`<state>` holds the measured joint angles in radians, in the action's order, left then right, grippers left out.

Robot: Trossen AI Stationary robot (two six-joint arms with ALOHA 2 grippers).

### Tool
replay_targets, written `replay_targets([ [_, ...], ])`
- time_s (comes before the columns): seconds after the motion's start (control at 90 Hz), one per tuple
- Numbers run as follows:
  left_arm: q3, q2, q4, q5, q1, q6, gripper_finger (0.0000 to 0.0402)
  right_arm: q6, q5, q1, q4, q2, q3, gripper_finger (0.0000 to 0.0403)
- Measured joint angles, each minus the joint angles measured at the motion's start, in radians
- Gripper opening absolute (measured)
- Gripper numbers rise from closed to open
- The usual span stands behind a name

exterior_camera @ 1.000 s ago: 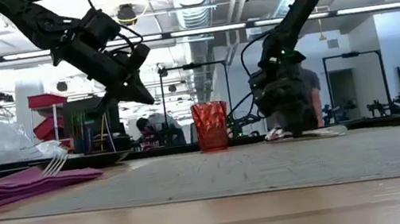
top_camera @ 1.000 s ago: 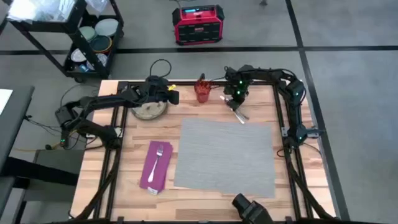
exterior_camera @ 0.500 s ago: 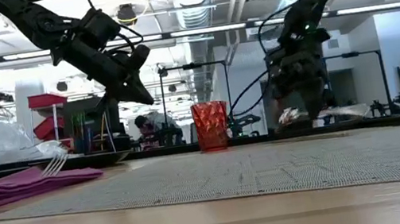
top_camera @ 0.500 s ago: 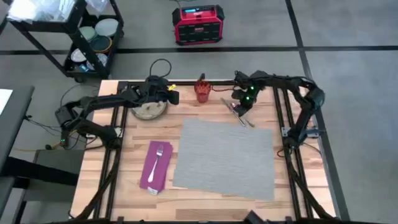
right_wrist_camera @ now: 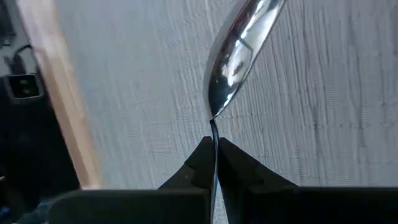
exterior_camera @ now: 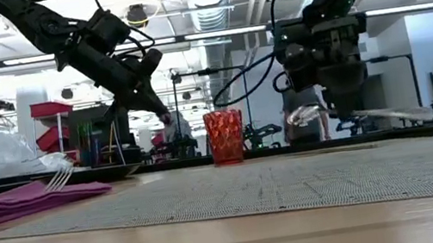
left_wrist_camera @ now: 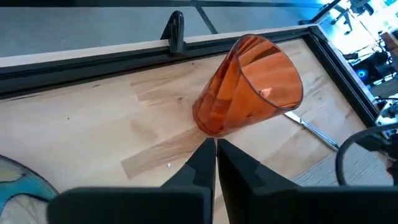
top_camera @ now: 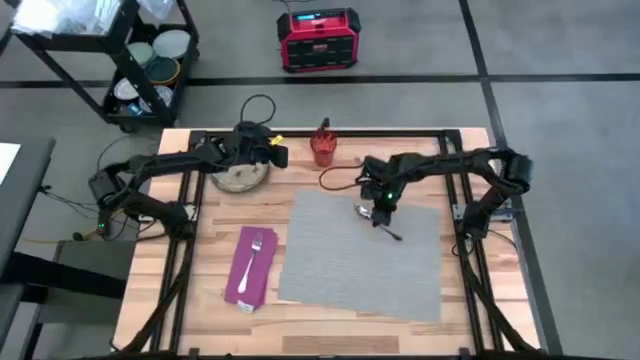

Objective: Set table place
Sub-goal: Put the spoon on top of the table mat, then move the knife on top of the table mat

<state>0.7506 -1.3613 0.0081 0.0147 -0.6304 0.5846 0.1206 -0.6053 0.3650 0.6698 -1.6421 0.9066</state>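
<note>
One grey mat point(top_camera: 360, 250) lies at the centre of the counter point(top_camera: 200, 250), with one magenta napkin point(top_camera: 250, 268) to its left in the high view and a single fork point(top_camera: 253, 255) on top of it, tines toward the upper frame. One speckled plate point(top_camera: 240, 177) sits at upper left and one orange-red cup point(top_camera: 322, 147) stands at upper centre. One piece of cutlery shows at the right claw point(top_camera: 379, 212): one spoon point(right_wrist_camera: 239, 53), in the low view with its handle jutting out to the right. That claw is pinching the spoon by its handle above the mat's upper right part; the spoon's long axis runs diagonally, upper left to lower right. The left claw point(left_wrist_camera: 216, 163), fingers pressed together on nothing, hangs over the plate near the cup
</note>
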Motion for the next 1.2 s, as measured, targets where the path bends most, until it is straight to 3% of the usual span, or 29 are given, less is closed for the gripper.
replay_targets([
  [0.333,0.0,0.0,-0.003,0.064,0.008,-0.006,0.0,0.006,0.009,-0.009,-0.011,0.062,0.001,0.0156],
  [0.478,0.0,0.0,-0.004,0.18,0.055,-0.085,0.0,0.042,0.219,0.029,-0.032,0.107,0.001,0.0199],
  [0.578,0.0,-0.016,-0.013,0.199,0.104,-0.129,0.0,0.049,0.293,0.079,-0.062,0.121,0.002,0.0166],
  [0.756,0.0,-0.124,-0.018,0.28,0.189,-0.155,0.0,0.034,0.294,0.169,-0.108,0.096,0.003,0.002],
  [0.978,0.079,-0.302,-0.06,0.285,0.294,-0.237,0.0,0.032,0.294,0.276,-0.166,0.043,0.002,0.0002],
  [1.2,0.263,-0.45,-0.305,0.121,0.314,-0.383,0.0,0.02,0.277,0.35,-0.178,-0.023,0.003,0.0],
])
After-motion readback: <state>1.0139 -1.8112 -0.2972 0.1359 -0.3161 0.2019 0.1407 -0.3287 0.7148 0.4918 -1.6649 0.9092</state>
